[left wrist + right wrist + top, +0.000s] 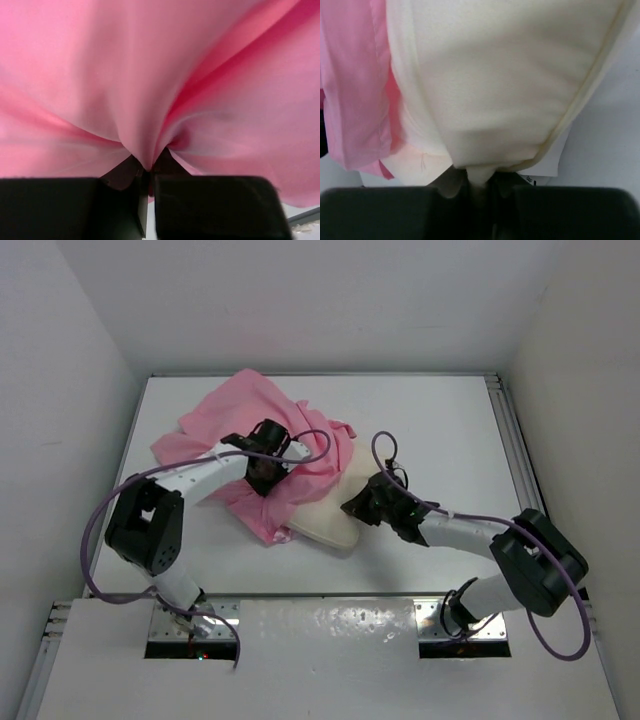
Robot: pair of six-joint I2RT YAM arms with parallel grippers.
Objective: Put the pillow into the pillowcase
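The pink satin pillowcase (255, 420) lies crumpled at the table's middle left, draped over the far part of the cream pillow (325, 515). My left gripper (262, 478) is shut on a pinched fold of the pillowcase (150, 100), whose cloth fans out from the jaws and fills the left wrist view. My right gripper (352, 506) is shut on the near right edge of the pillow (490, 75), a nub of cream fabric squeezed between the jaws. A white care tag (552, 165) peeks out under the pillow's seam. Pillowcase cloth (350, 80) lies along the pillow's left side.
The white table (440, 430) is walled by white panels on the left, back and right. A metal rail (510, 430) runs along its right edge. Purple cables loop off both arms above the table.
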